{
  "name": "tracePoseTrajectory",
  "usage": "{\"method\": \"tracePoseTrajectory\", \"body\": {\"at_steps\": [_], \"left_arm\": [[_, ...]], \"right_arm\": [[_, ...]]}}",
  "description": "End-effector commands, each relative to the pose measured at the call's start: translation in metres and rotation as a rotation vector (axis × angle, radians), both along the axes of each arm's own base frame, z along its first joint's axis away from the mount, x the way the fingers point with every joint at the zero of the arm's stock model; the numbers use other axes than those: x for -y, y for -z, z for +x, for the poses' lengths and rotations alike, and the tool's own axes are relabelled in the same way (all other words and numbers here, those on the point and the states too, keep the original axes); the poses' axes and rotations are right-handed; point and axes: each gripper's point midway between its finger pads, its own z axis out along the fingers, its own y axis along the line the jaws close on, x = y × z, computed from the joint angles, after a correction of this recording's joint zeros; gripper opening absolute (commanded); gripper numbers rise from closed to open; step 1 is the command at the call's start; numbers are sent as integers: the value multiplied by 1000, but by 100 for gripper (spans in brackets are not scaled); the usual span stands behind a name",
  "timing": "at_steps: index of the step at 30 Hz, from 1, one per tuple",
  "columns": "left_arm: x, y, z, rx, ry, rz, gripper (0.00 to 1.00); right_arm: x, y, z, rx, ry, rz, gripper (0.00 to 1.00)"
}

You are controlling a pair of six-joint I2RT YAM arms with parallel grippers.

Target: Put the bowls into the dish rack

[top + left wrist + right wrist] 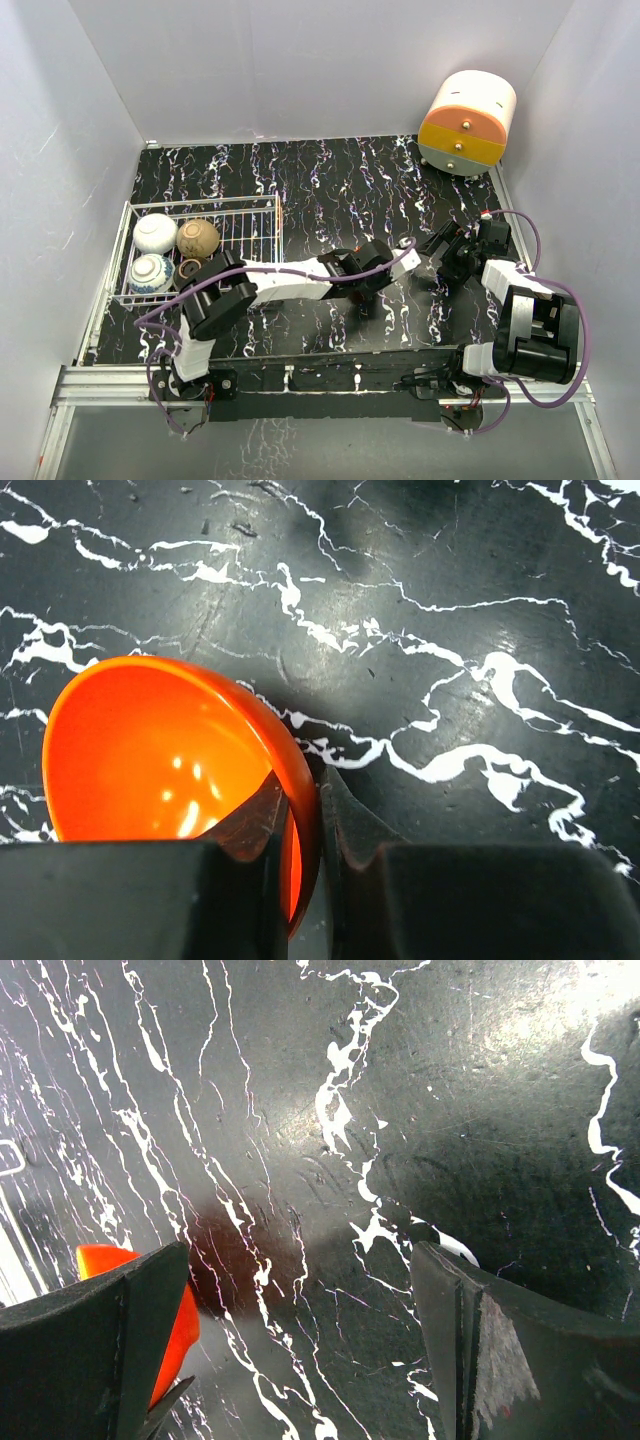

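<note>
While the right gripper (300, 1330) gapes, the left gripper (305, 805) clamps the glossy, rounded red-orange bowl (150, 750) (perhaps ceramic).

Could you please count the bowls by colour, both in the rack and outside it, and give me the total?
Plain white round bowl, in the white wire dish rack: 1
Brown-gold round bowl, in the rack: 1
Blue-and-white patterned bowl, in the rack: 1
Small dark bowl, in the rack, partly hidden: 1
Glossy red-orange round bowl, rim pinched by the left gripper: 1
Total: 5
</note>
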Motion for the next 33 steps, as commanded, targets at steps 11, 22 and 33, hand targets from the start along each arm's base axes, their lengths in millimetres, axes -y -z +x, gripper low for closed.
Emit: {"method": "tracePoseTrajectory", "body": {"at_steps": [11, 22, 33], "left_arm": [[-89, -267, 35, -63, -263, -874, 0], [-264, -278, 84, -127, -715, -1270, 0], [-316, -212, 93, -371, -852, -1581, 0]], "right_arm": [[3, -2, 3, 9, 2, -10, 98], [1, -2, 2, 11, -9, 2, 98], [1, -3, 1, 12, -10, -7, 98]]}}
